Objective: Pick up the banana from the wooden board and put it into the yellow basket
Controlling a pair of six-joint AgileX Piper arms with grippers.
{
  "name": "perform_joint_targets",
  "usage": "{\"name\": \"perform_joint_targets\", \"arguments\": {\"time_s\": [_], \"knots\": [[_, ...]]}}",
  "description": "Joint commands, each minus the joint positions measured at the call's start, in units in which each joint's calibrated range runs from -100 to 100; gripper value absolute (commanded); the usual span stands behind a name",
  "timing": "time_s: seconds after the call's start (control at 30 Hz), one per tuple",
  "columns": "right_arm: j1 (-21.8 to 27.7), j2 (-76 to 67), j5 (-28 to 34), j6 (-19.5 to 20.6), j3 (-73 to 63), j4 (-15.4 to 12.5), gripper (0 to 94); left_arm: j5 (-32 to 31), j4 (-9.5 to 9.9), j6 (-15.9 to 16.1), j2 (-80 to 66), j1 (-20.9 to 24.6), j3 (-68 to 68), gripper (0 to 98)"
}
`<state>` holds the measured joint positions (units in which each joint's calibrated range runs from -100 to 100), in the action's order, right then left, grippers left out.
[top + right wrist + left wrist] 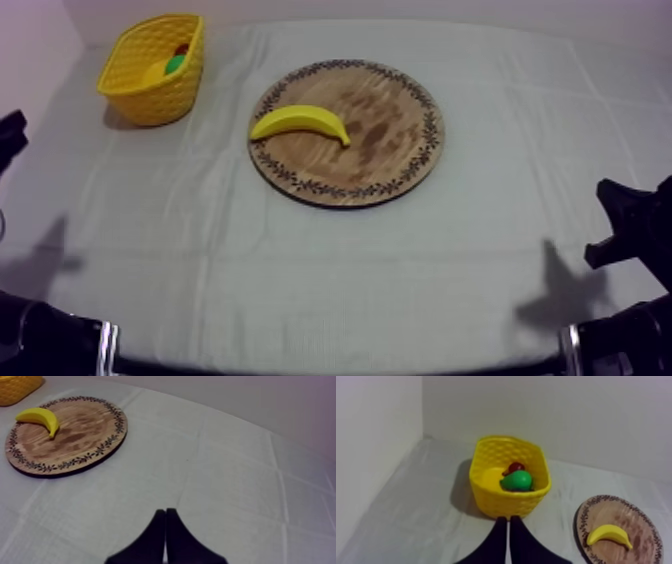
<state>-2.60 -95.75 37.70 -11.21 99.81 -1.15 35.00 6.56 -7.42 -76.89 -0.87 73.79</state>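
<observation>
1. Left wrist view: left gripper [508,519] has its fingers pressed together in a narrow wedge and holds nothing. It is over the cloth [426,516], high up and well short of the yellow basket [486,498].
2. Right wrist view: right gripper [165,511] is also closed to a wedge and empty, well apart from the wooden board [75,441].
3. Top view: banana [300,122] lies on the board's left half, the side toward the basket, with neither gripper touching it.
4. Basket stands at the far left of the table and holds a green pear [517,480] with a small red fruit [515,467] touching it behind.
</observation>
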Motion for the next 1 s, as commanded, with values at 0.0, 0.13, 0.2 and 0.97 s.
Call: {"name": "perform_joint_targets", "arguments": {"time_s": [0.0, 0.13, 0.2, 0.97], "knots": [[0.0, 0.0, 0.0, 0.0, 0.0, 0.0, 0.3, 0.4, -0.76, 0.8, 6.7, -0.3, -10.4, 0.0], [0.0, 0.0, 0.0, 0.0, 0.0, 0.0, 0.3, 2.9, -2.13, 3.1, 14.4, -1.3, -22.6, 0.0], [0.0, 0.0, 0.0, 0.0, 0.0, 0.0, 0.3, 5.3, -2.77, 4.0, 18.3, -1.8, -29.2, 0.0], [0.0, 0.0, 0.0, 0.0, 0.0, 0.0, 0.3, 31.2, -8.31, 16.9, 57.1, -7.3, -84.2, 0.0]]}}
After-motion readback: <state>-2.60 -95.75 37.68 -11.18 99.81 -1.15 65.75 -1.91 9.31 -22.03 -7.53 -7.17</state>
